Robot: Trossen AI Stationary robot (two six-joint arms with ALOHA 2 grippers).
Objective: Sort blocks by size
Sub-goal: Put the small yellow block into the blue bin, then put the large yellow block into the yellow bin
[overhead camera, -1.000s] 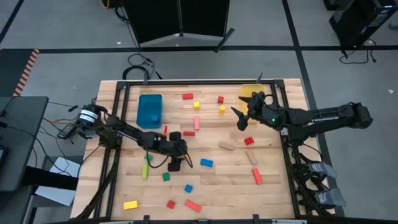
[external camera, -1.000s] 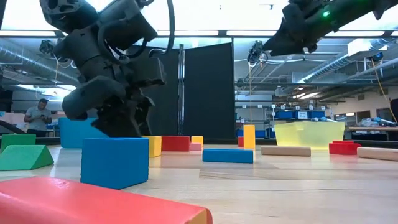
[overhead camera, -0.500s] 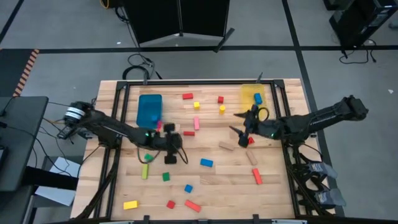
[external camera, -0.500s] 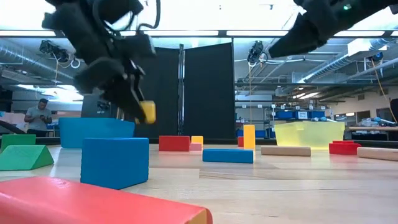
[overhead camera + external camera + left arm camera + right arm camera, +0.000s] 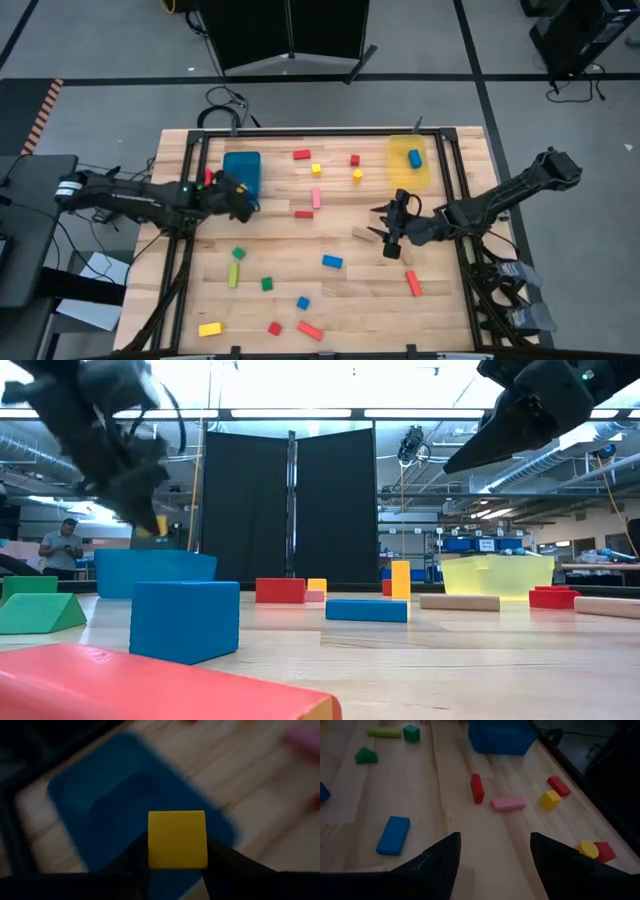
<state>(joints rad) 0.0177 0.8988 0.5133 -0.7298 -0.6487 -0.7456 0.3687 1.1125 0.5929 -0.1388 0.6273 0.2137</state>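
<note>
My left gripper [image 5: 242,202] is shut on a yellow cube [image 5: 177,839] above the near end of the blue bin [image 5: 241,172]; the bin fills the left wrist view below the cube [image 5: 100,815]. My right gripper [image 5: 390,236] is open and empty, well above the table right of centre, beside a plain wood block [image 5: 364,235]. In the right wrist view [image 5: 492,865] its fingers stand wide apart. Loose blocks lie flat on the table, among them a pink bar [image 5: 316,197], a red bar [image 5: 304,213] and a blue bar [image 5: 332,262]. My left gripper pinches the yellow cube by two opposite sides [image 5: 151,845] between its two fingers. The cube is lifted clear of the table, tilted, over the blue bin.
A yellow translucent bin [image 5: 408,160] at the far right holds a blue block [image 5: 415,158]. Several blocks are scattered near the front edge: green [image 5: 267,284], lime [image 5: 233,275], yellow [image 5: 209,328], red [image 5: 310,330]. A person [image 5: 62,550] stands far behind the table.
My left gripper has lifted the yellow cube off the table's middle and carried it toward the far left, over the blue bin. My right gripper has gone from beside the yellow bin toward the near edge and down toward the plain wood block.
</note>
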